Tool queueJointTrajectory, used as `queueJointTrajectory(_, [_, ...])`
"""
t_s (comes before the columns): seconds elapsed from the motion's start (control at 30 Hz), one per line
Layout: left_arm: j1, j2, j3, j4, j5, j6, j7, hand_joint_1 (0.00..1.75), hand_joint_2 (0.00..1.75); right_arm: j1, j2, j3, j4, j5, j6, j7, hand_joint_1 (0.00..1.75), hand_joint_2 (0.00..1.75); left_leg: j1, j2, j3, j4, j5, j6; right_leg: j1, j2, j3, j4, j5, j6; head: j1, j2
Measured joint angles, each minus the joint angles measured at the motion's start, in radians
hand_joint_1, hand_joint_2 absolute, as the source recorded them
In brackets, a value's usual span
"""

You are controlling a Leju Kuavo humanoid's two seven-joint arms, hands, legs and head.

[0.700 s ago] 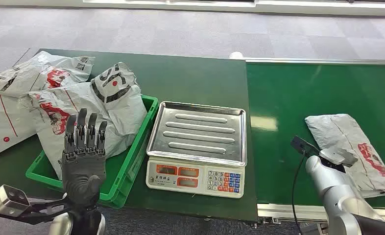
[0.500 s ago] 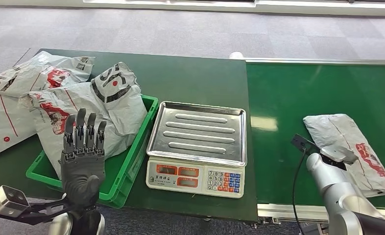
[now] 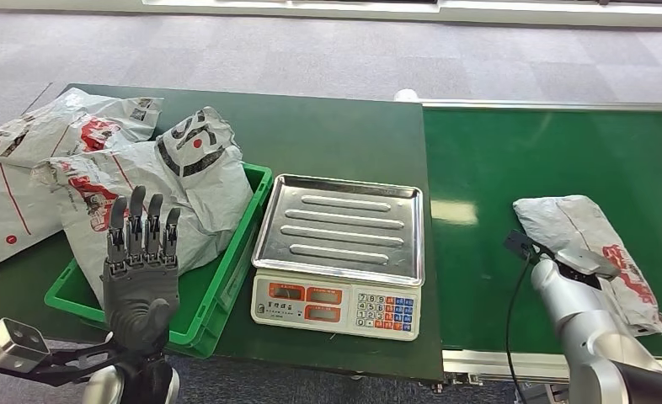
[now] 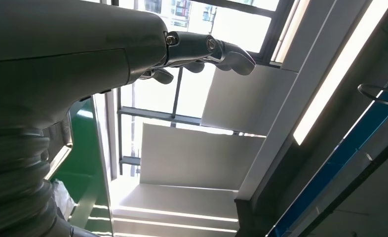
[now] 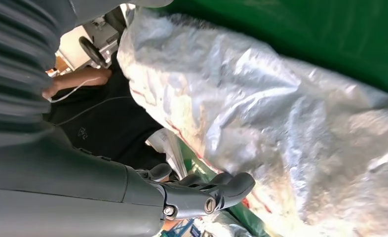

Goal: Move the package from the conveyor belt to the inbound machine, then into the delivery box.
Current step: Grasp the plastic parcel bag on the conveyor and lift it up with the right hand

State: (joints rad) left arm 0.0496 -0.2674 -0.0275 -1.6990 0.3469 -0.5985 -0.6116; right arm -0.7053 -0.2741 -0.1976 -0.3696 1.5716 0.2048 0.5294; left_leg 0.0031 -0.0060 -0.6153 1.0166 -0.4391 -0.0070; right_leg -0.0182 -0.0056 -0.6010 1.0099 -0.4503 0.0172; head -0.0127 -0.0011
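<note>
I see the package (image 3: 593, 252) lying flat on the green belt (image 3: 513, 160) at the right, near its front edge, with my right hand (image 5: 202, 195) close beside its near end; its fingers are stretched out along the grey bag and hold nothing, though I cannot tell whether they touch it. My left hand (image 3: 142, 269) is raised at the near left, palm towards me, fingers straight, slightly apart and empty, in front of the green box (image 3: 226, 290) with grey bags (image 3: 100, 181) heaped in and behind it. The scale (image 3: 340, 252) stands between box and belt, its steel tray bare.
</note>
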Motion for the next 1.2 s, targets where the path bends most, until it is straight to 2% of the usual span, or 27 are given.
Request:
queueJointTrajectory(0.13, [0.0,0.0,0.0,0.0,0.0,0.0,-0.005,0.0,1.75,-0.008,-0.018,0.0,0.009,-0.002,0.028,-0.038,0.0,1.75,0.0,0.0,0.0,0.0,0.0,0.0,0.0,0.0,0.0,0.0,0.0,0.0,0.0,0.0])
queueJointTrajectory(0.4, [0.0,0.0,0.0,0.0,0.0,-0.001,-0.008,0.0,1.75,0.042,-0.019,0.0,0.014,-0.014,0.01,-0.164,0.0,1.75,0.0,0.0,0.0,0.0,0.0,0.0,0.0,-0.001,0.0,0.0,0.0,0.0,0.0,0.0])
queueJointTrajectory(0.67, [0.0,0.0,0.001,0.0,0.0,-0.001,-0.008,0.0,1.75,0.061,-0.016,0.0,0.013,-0.017,0.008,-0.191,0.0,1.75,0.0,0.0,0.0,0.0,0.0,0.0,0.0,-0.001,0.0,0.0,0.0,0.0,0.0,0.0])
queueJointTrajectory(0.97, [0.002,0.0,0.001,-0.008,0.003,0.004,-0.008,0.0,1.75,0.093,-0.018,0.003,-0.008,-0.044,0.019,-0.313,0.0,1.75,0.0,0.0,0.001,0.0,0.0,0.0,0.0,0.0,0.001,0.0,0.0,0.0,0.0,0.0])
queueJointTrajectory(1.1, [0.003,0.0,0.001,-0.02,0.009,0.012,-0.001,0.0,1.75,0.115,-0.02,0.006,-0.034,-0.068,0.012,-0.345,1.75,1.75,0.001,0.001,0.002,0.0,0.0,0.0,0.001,0.0,0.002,0.0,0.0,0.0,0.0,0.0])
queueJointTrajectory(1.2, [0.004,0.0,0.001,-0.024,0.009,0.019,0.002,0.0,1.75,0.134,-0.018,0.02,-0.055,-0.081,0.008,-0.36,1.75,1.75,0.001,0.001,0.003,0.0,-0.001,0.0,0.0,0.0,0.004,0.0,0.0,0.0,0.0,0.0])
